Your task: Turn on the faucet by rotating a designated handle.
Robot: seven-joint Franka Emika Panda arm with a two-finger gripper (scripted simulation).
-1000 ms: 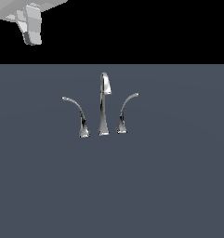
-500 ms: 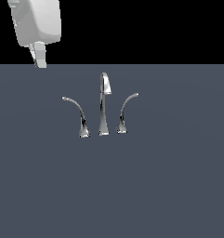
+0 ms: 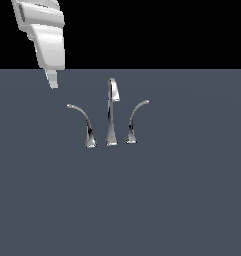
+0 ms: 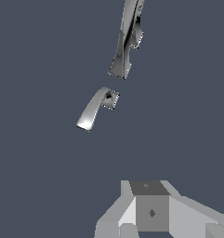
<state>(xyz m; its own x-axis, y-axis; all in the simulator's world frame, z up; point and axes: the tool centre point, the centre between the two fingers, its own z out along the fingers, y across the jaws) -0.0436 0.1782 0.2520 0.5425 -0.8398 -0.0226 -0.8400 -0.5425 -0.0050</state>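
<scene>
**Claw lowers toward the chrome faucet, handle untouched**

The faucet (image 3: 111, 112) is a small, shiny chrome set of three pieces standing in a row on the flat slate-grey bench (image 3: 182, 200). In the middle rises the tall tapering spout (image 3: 111, 107), its tip hooked over. On the exterior view's left of it is the handle (image 3: 83, 122), a thin lever that sweeps up from a small flared base and arches out like a horn toward that same side. On the exterior view's right stands the shorter lever (image 3: 135, 121), more upright, curving the opposite way. The three bases sit close together but apart from one another.

In the wrist view the handle (image 4: 95, 108) shows from above as a bright curved blade with its base at one end, and the spout (image 4: 127, 42) lies beyond it; the shorter lever shows only partly there, behind the spout.

The claw (image 3: 52, 80) hangs in the air above and to the exterior view's left of the handle's tip, well clear of it and gripping nothing. Whether its fingers are apart or together cannot be told from either view; only grey blocks of the hand (image 4: 150, 211) show at the wrist view's edge.

Against the frame of half a second ago, the white arm (image 3: 44, 37) has come lower and nearer the handle. The faucet pieces stand just as they did.
</scene>
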